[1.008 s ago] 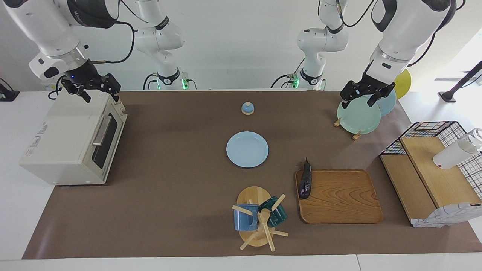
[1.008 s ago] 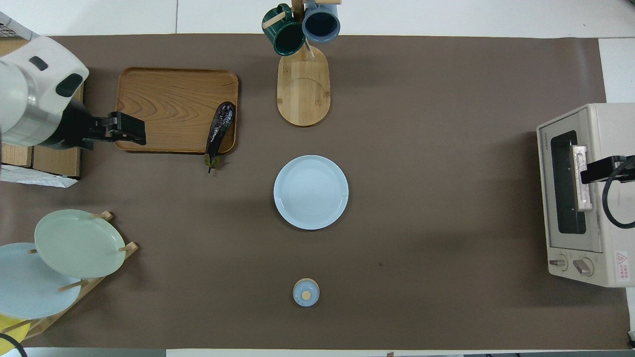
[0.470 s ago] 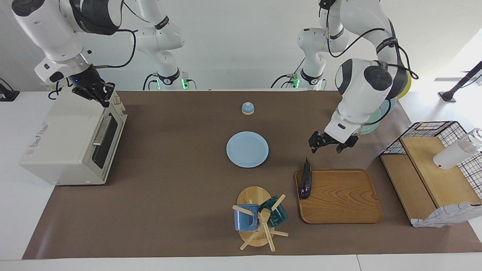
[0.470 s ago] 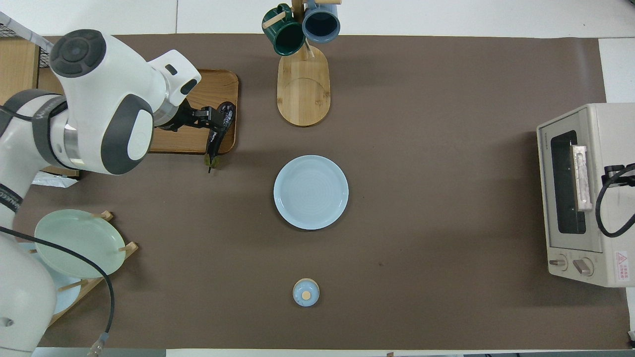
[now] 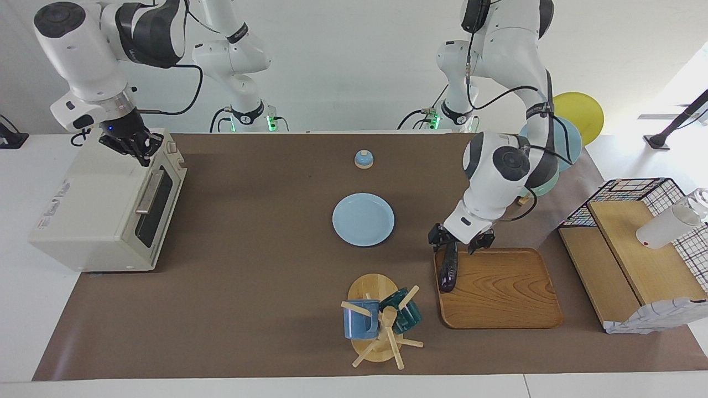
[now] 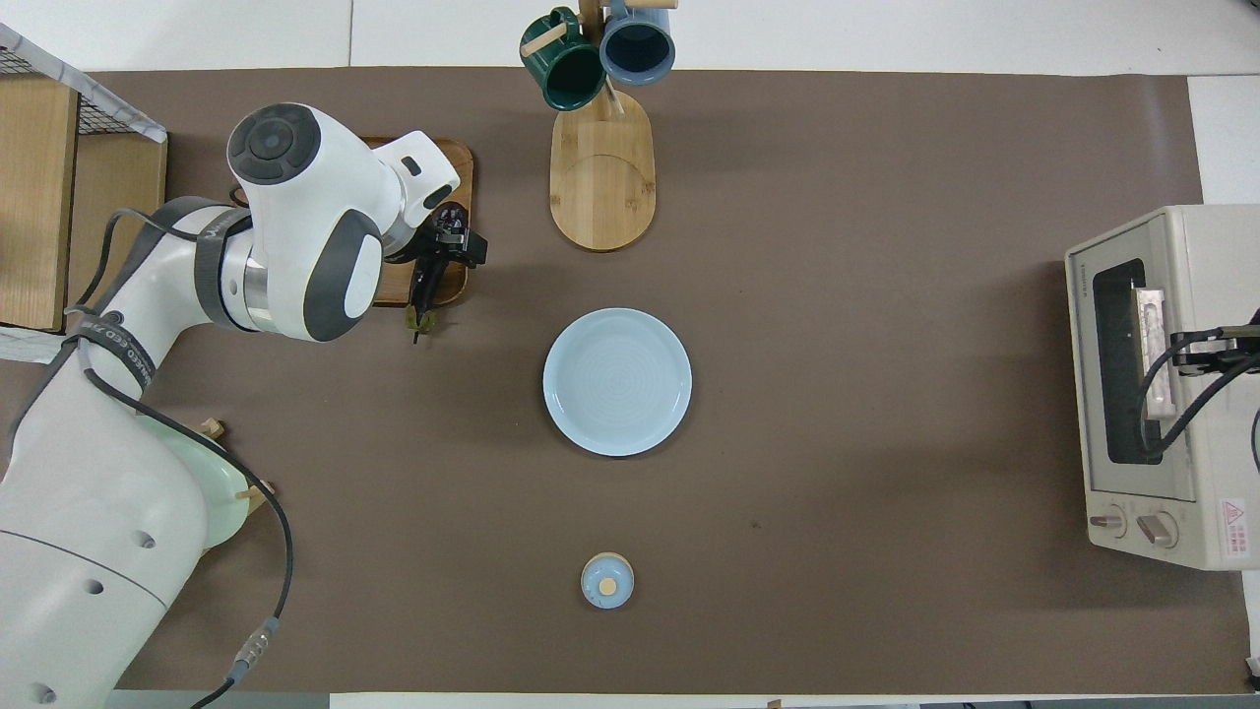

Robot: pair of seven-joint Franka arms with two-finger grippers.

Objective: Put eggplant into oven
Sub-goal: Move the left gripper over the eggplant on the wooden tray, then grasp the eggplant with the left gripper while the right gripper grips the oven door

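Oven (image 5: 105, 204) sits at the right arm's end of the table. Tray (image 5: 500, 290) lies toward the left arm's end, eggplant (image 5: 448, 271) on its edge nearest the plate (image 5: 363, 219), which is mid-table. Bell (image 5: 364, 159) nearer the robots than the plate; mug rack (image 5: 381, 320) farther. Left gripper (image 5: 461, 242) over the eggplant; right gripper (image 5: 134, 145) over the oven.

Eggplant (image 6: 430, 288) partly hidden under left tool (image 6: 455, 243); oven (image 6: 1162, 384) cut by overhead edge.
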